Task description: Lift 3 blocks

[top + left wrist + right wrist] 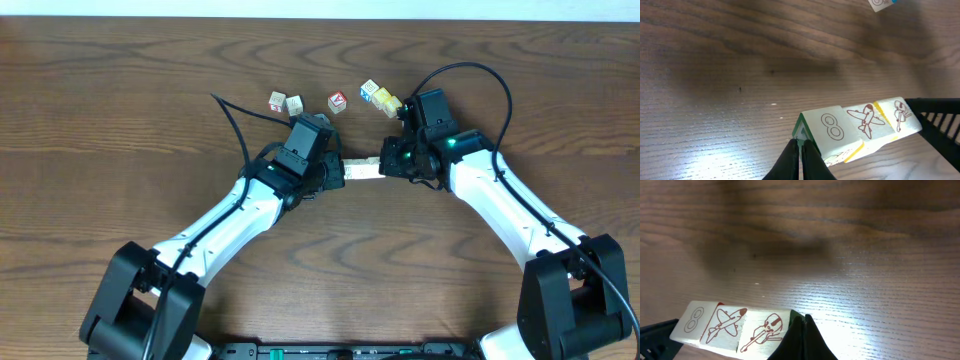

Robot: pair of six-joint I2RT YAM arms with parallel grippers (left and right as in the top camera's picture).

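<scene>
Left claw point(800, 144) and right claw point(801, 320), both closed, press the ends of the three blocks point(860, 125) I hold in a row above the worktop point(740, 75).

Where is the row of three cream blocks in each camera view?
Overhead: the row of three blocks lies mid-picture, between left gripper and right gripper.
Left wrist: lower right.
Right wrist: lower left.
Shared landmark: the airplane print mid-row, in both wrist views; too small overhead.
</scene>
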